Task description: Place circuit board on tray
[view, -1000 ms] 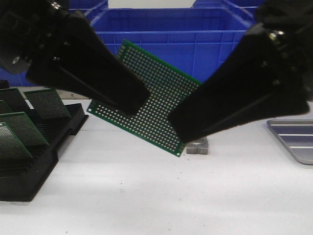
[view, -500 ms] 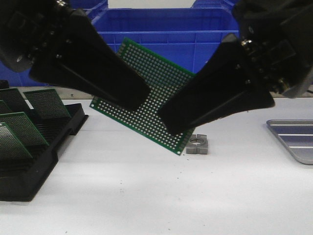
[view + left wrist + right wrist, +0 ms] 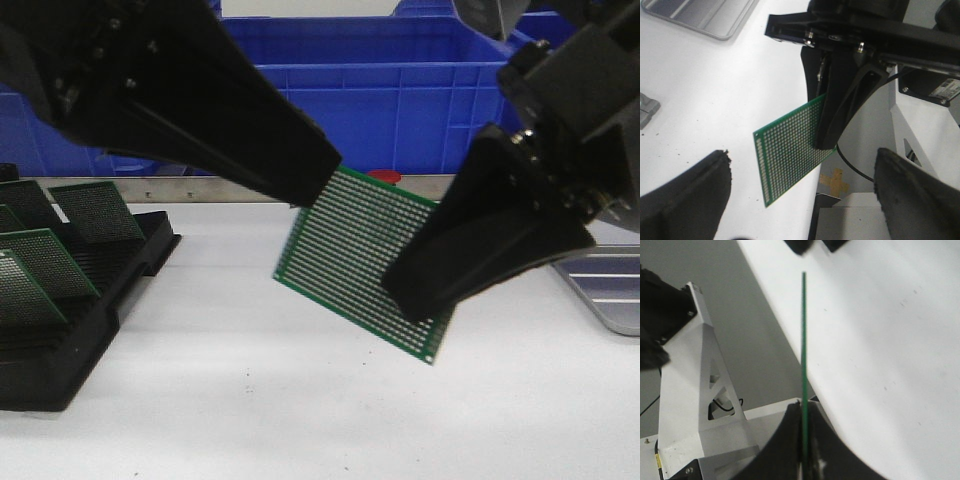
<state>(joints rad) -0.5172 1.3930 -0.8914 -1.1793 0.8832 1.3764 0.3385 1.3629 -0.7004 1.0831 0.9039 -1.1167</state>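
Our right gripper [image 3: 803, 460] was closed on the edge of the circuit board [image 3: 365, 262] and held it in the air, tilted. Our left gripper [image 3: 800, 197] had its fingers [image 3: 687, 192] spread wide, apart from the board. In the front view both arms reached inward from the upper corners.

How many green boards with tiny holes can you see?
6: one flat green perforated circuit board held in the air, five green boards standing in the black slotted plastic rack. More may be hidden.

left hand [image 3: 325, 180] released | circuit board [image 3: 365, 262] now in right hand [image 3: 405, 295], shifted right
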